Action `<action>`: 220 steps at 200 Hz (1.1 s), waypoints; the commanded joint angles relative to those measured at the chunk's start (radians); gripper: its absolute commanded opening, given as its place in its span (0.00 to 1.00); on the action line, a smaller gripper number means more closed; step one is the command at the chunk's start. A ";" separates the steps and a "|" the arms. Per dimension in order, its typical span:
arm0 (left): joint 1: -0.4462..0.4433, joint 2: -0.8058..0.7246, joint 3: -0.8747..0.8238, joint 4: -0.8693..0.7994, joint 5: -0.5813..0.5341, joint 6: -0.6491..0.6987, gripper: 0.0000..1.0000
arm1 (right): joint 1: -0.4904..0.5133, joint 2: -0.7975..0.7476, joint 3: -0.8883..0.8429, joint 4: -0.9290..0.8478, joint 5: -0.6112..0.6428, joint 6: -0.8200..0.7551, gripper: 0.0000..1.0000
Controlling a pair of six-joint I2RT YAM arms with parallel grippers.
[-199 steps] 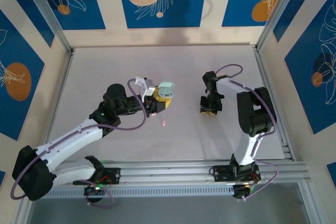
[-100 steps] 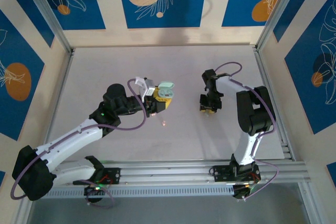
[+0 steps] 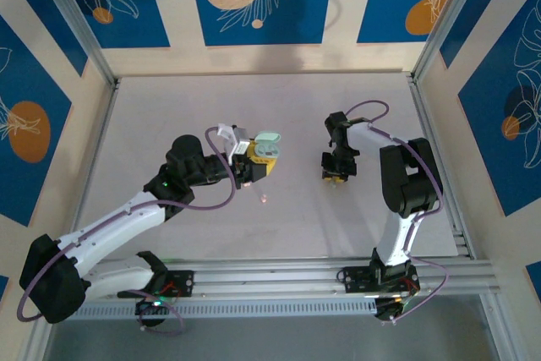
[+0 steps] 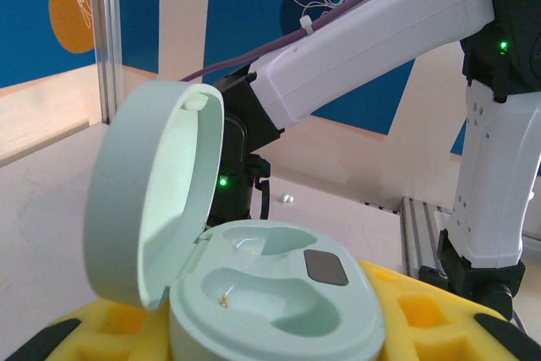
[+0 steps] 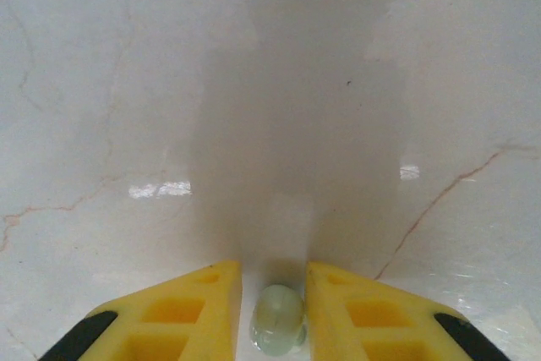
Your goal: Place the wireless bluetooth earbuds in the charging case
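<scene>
1. Right gripper (image 5: 273, 270): tips pointed down at the table (image 5: 127, 82), with the jaws drawn in close on either side of the pale teal earbud (image 5: 277, 319). From this low angle I cannot tell whether they already bite.
2. The bud sits dead between the tips, at the lower centre of the right wrist frame, so I judge no sideways correction is needed.
3. My left gripper (image 3: 258, 166) clamps the charging case (image 4: 270, 293), lid (image 4: 152, 200) swung up and both wells bare. In the top view it lies left of the right arm.
</scene>
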 commanded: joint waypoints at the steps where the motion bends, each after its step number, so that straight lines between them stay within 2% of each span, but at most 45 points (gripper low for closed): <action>1: -0.004 -0.019 0.014 0.006 0.000 -0.004 0.38 | 0.004 0.004 0.004 -0.034 -0.022 0.006 0.28; 52: -0.004 -0.016 0.016 0.007 0.001 -0.004 0.38 | 0.005 -0.001 0.003 -0.057 -0.020 0.014 0.31; 144: -0.004 -0.018 0.017 0.004 -0.001 -0.004 0.38 | -0.004 0.015 -0.011 -0.019 -0.033 0.003 0.23; 183: -0.004 -0.014 0.017 0.006 -0.005 -0.002 0.38 | -0.007 -0.056 -0.026 -0.009 -0.076 0.016 0.20; 220: -0.004 -0.014 0.014 0.007 -0.013 0.002 0.38 | -0.032 -0.181 -0.084 0.038 -0.227 0.057 0.20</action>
